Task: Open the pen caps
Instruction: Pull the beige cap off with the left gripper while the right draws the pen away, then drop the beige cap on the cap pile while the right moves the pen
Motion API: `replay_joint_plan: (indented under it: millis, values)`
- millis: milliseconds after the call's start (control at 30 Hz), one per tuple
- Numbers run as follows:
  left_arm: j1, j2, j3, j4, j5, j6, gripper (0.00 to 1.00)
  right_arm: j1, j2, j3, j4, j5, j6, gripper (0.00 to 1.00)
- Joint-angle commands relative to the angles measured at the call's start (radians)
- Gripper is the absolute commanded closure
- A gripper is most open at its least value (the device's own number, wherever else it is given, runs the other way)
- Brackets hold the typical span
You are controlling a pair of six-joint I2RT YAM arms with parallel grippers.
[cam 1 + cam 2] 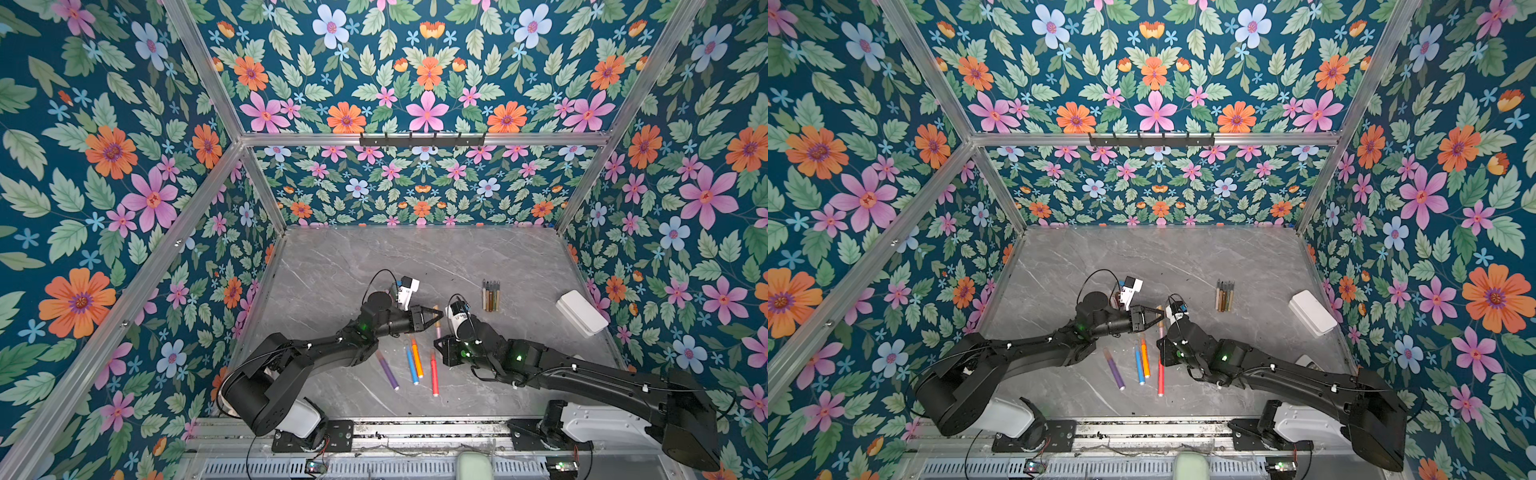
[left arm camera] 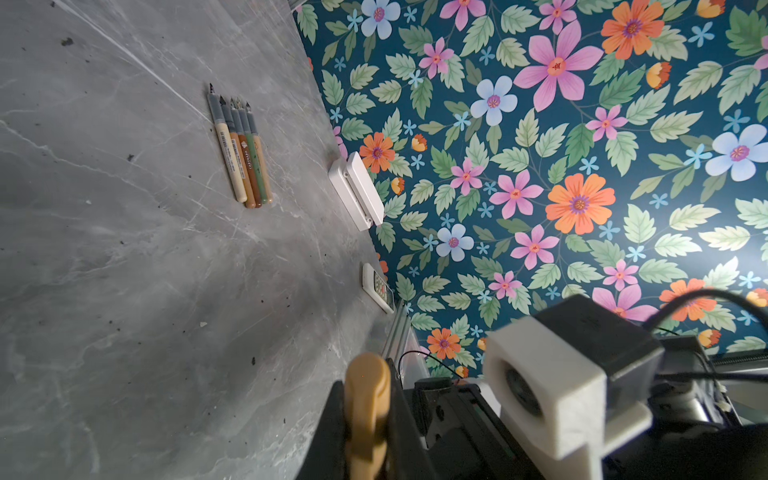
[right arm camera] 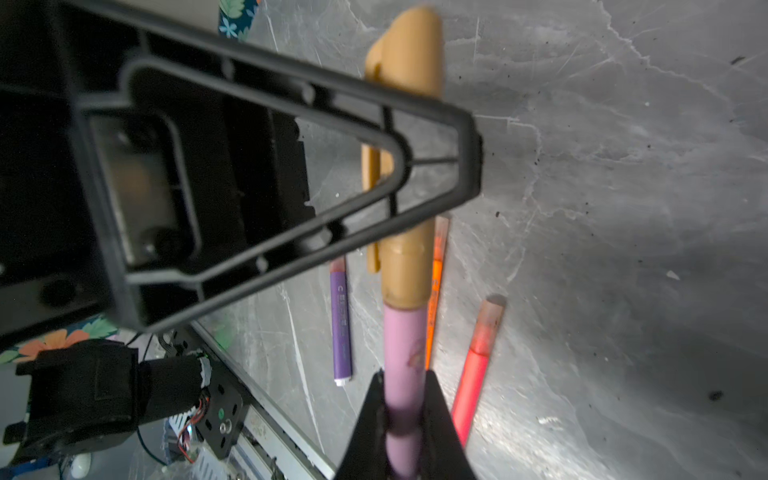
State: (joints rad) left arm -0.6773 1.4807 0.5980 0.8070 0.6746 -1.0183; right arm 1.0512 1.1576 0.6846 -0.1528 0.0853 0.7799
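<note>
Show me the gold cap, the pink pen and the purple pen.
gold cap (image 3: 415,54): right wrist view, near its closed end.
pink pen (image 3: 403,353): right wrist view, on the bare barrel next to the cap.
purple pen (image 3: 341,324): right wrist view, on the middle of its barrel.

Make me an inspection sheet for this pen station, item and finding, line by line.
Surface: grey marble tabletop, scattered dark specks.
Job's things: pink pen with gold cap still on, held between both grippers; purple pen, blue pen, orange pen and red pen lying loose, apparently capped; row of uncapped pens farther back.
Clutter: white box; small remote by the wall.
Grippers: left gripper shut on gold cap; right gripper shut on pink pen.
Cables: black cable looping off the right wrist camera.
Surroundings: floral walls, aluminium frame.
</note>
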Motion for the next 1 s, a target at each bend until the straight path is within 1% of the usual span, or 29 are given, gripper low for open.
replay_joint_plan:
  millis: [0, 67, 100, 200, 333, 467, 533, 633, 700, 867, 967]
  values:
    - [0.135, -0.026, 0.044, 0.092, -0.072, 0.01, 1.0, 0.042, 0.03, -0.031, -0.049, -0.066, 0.042, 1.0]
    - [0.199, -0.041, 0.056, 0.112, -0.055, -0.008, 1.0, 0.051, 0.051, -0.031, -0.044, -0.066, 0.05, 1.0]
    - [0.211, -0.047, 0.067, 0.106, -0.045, -0.007, 1.0, 0.055, 0.053, -0.031, -0.042, -0.067, 0.053, 1.0]
    - [0.214, -0.049, 0.074, 0.075, -0.04, 0.009, 1.0, 0.055, 0.041, -0.031, -0.044, -0.058, 0.05, 1.0]
    - [0.217, -0.043, 0.019, 0.109, -0.038, -0.004, 1.0, 0.056, 0.027, -0.025, -0.061, -0.026, 0.042, 1.0]
    - [0.231, -0.056, -0.026, 0.09, -0.035, 0.026, 1.0, 0.056, 0.035, -0.01, -0.084, -0.023, 0.027, 1.0]
    - [0.256, -0.086, -0.042, -0.007, -0.047, 0.097, 1.0, 0.056, 0.033, -0.008, -0.099, -0.018, 0.024, 1.0]
    - [0.322, -0.146, -0.071, -0.228, -0.124, 0.219, 1.0, 0.056, 0.013, -0.025, -0.106, -0.007, 0.028, 1.0]
    - [0.375, -0.163, -0.085, -0.33, -0.151, 0.281, 1.0, 0.056, -0.009, -0.048, -0.1, 0.002, 0.039, 1.0]
    - [0.472, -0.167, -0.121, -0.426, -0.164, 0.368, 1.0, 0.056, -0.026, -0.069, -0.097, 0.014, 0.053, 1.0]
    - [0.487, -0.146, -0.102, -0.506, -0.214, 0.449, 1.0, 0.056, -0.021, -0.067, -0.098, 0.011, 0.055, 1.0]
